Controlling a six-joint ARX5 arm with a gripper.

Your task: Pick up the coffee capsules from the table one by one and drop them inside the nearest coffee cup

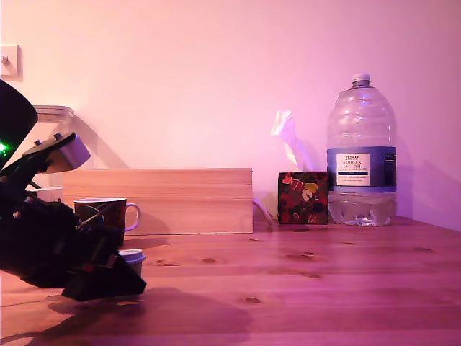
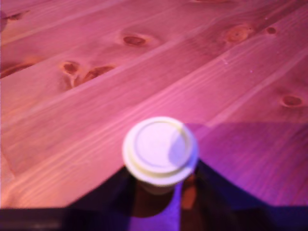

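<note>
While your black claw (image 1: 115, 277) sits low over the wooden table (image 1: 302, 281) at the exterior view's left, its fingers are lost in dark shadow, so you cannot tell whether they are apart or pressed on anything. What you can see there is the small olive-green tapered coffee capsule (image 1: 132, 259) with its pale cream top rim, upright and right at the tip of the claw, its lower part hidden behind the dark gripper body. Your wrist view looks straight down on that capsule's (image 2: 160, 150) round cream lid, with dark shapes flaring out on either side of it below the lid; the picture is soft, and contact cannot be judged.

Just behind the capsule in the exterior view stands the dark patterned coffee mug (image 1: 101, 214) with a pale rim and a light loop handle pointing toward that view's right. Behind the mug a long pale wooden box (image 1: 180, 200) runs along the wall. Further toward the exterior view's right you have a floral tissue box (image 1: 302, 197) with a white tissue standing out of its top, and beside it a large clear plastic water bottle (image 1: 361, 155) with a blue and white label.
</note>
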